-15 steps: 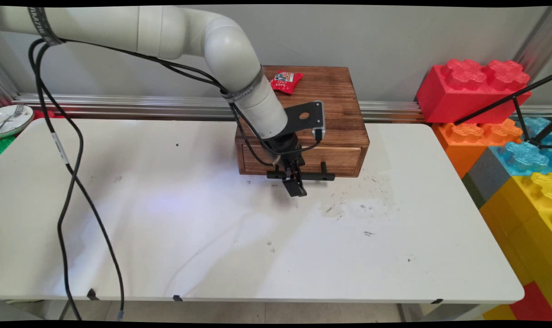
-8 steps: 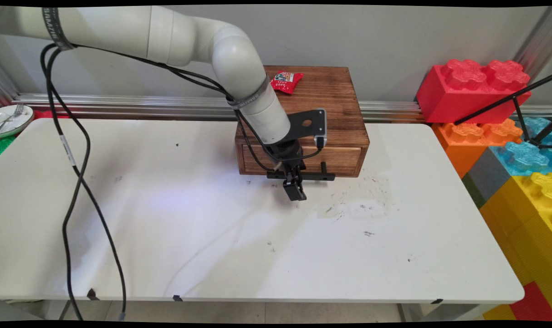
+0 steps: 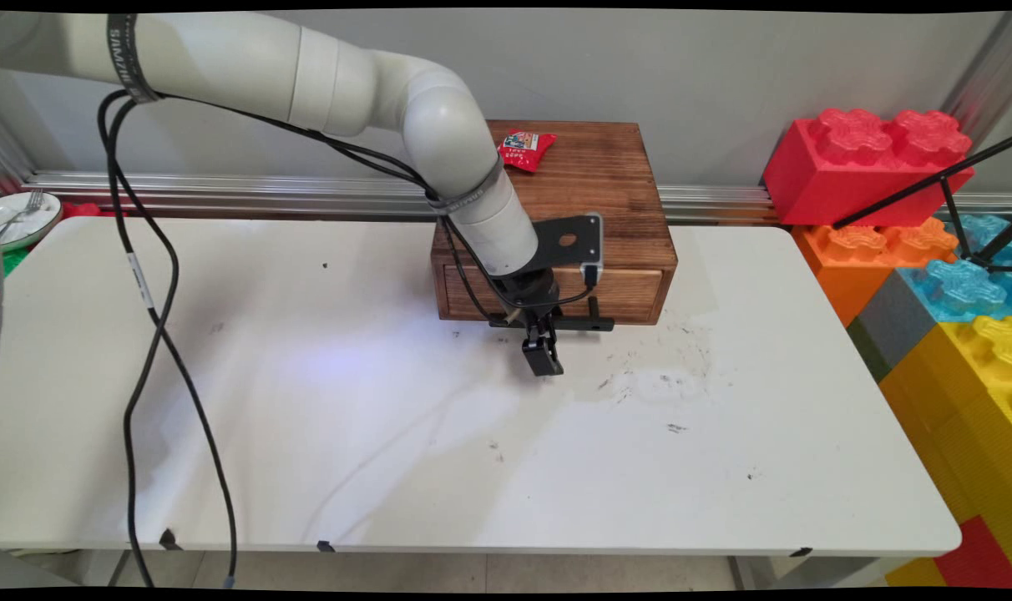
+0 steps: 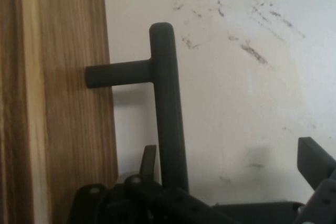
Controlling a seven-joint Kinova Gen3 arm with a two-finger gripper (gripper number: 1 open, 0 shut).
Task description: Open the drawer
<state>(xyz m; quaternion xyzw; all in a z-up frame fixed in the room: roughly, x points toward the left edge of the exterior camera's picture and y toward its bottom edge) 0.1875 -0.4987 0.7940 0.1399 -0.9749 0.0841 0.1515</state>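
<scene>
A dark wooden box [image 3: 614, 188] stands at the back of the white table [image 3: 306, 434], with one drawer [image 3: 631, 292] in its front. The drawer's black bar handle [image 3: 596, 324] stands off the front on two posts. My gripper [image 3: 543, 357] hangs right in front of that handle, pointing down. In the hand view the handle [image 4: 165, 103] runs up between my fingers: one finger [image 4: 149, 158] sits in the gap by the drawer front [image 4: 68, 103], the other [image 4: 315, 158] is far out on the table side. The gripper [image 4: 231, 156] is open and touches nothing. A red snack packet [image 3: 524, 150] lies on the box top.
Large toy building blocks [image 3: 869, 159] are stacked off the table's right end, with a black rod [image 3: 923, 185] slanting across them. A plate with a fork [image 3: 17, 219] sits at the far left edge. Black cables [image 3: 143, 334] hang over the table's left part.
The arm has swung a little to the right and the gripper has sunk slightly lower in front of the drawer handle. The drawer and the packet have not moved.
</scene>
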